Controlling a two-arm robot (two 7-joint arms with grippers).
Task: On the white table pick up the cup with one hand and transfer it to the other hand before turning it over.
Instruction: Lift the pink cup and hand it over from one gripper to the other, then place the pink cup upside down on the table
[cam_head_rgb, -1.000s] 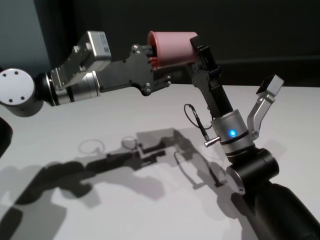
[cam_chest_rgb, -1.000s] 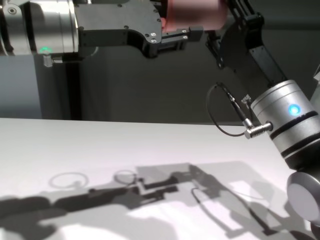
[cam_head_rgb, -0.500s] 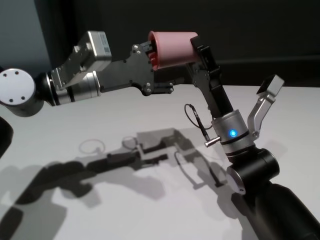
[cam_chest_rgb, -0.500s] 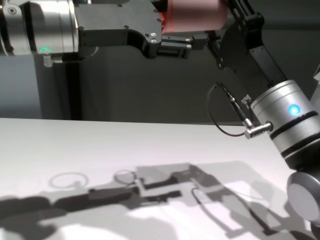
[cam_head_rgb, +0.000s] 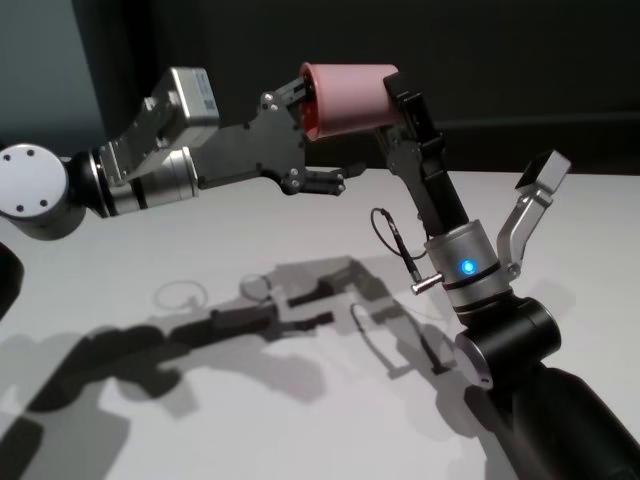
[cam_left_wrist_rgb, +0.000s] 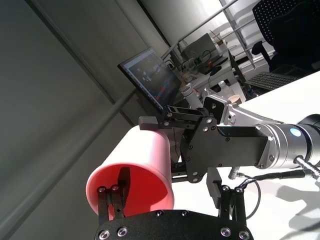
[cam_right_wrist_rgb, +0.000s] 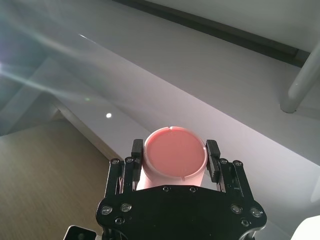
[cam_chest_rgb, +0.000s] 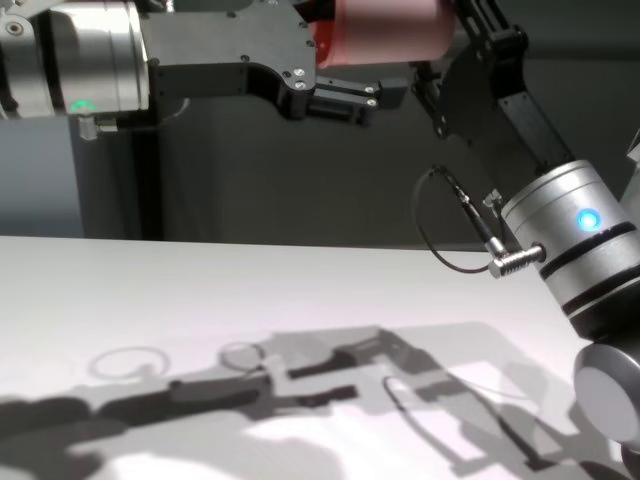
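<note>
Cup (cam_head_rgb: 347, 96): one, pink, no writing, held high above the white surface (cam_head_rgb: 250, 400).
Right gripper (cam_right_wrist_rgb: 176, 159): jaws clamped on cup's sides.
Left gripper (cam_head_rgb: 318, 140): jaws spread wide, one finger inside cup's mouth, not gripping.

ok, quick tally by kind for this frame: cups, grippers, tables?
cup: 1, pink, held above the table
grippers: 2, right gripper shut on the cup, left gripper open at its mouth, one finger inside
white table: 1
Total: 4
</note>
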